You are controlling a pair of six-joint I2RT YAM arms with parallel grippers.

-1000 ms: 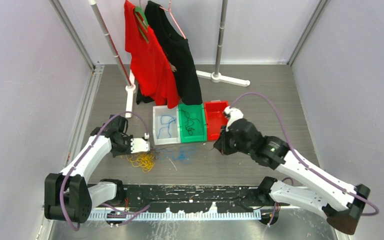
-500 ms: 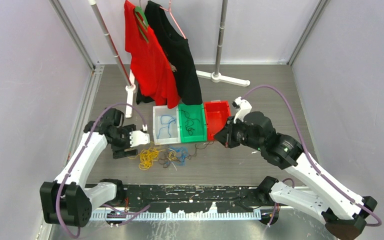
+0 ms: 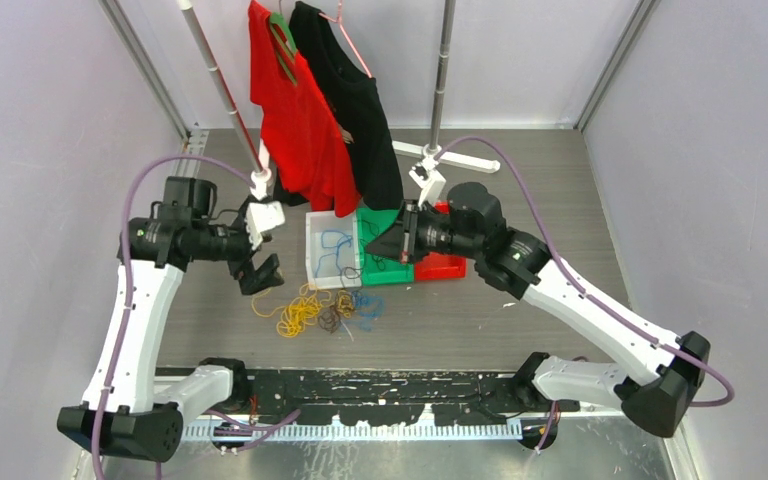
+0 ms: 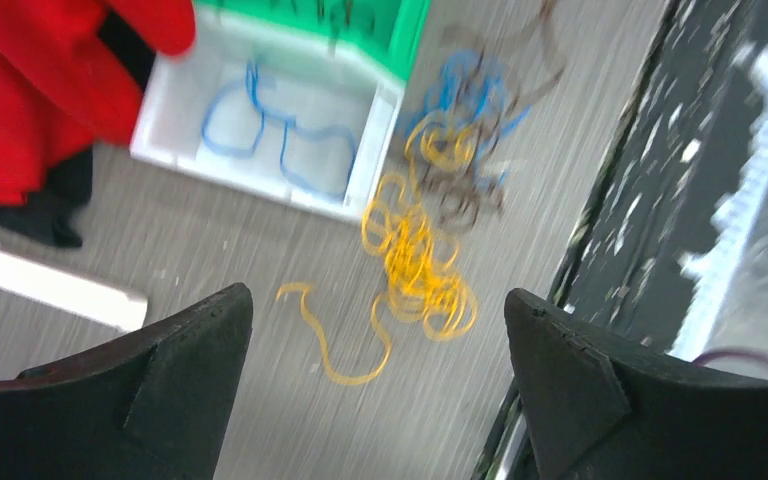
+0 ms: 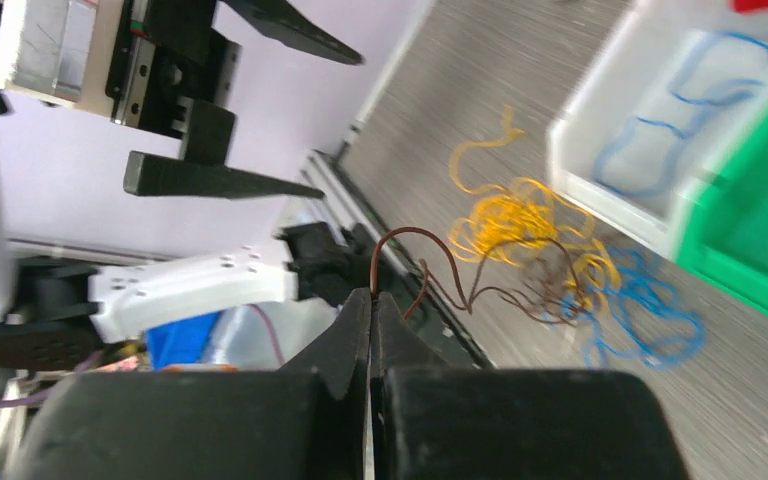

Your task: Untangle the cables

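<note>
White plastic bin (image 3: 312,255): I read no lettering.
Green plastic bin (image 3: 370,276): none.
Red plastic bin (image 3: 446,266): none.
Red fabric shirt (image 3: 295,130), black fabric shirt (image 3: 360,110): no print.

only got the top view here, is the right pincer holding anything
Observer: Yes. The right wrist view shows the right pincer shut on a thin brown cable that loops up from its fingertips.
Operator: is that cable clear of the pile
Observer: No. In that view it trails down into the pile of yellow, brown and blue cables.
Operator: left pincer got a strand?
Observer: No. The left wrist view shows the left pincer open with nothing between its fingers, and the pile lying below it.
</note>
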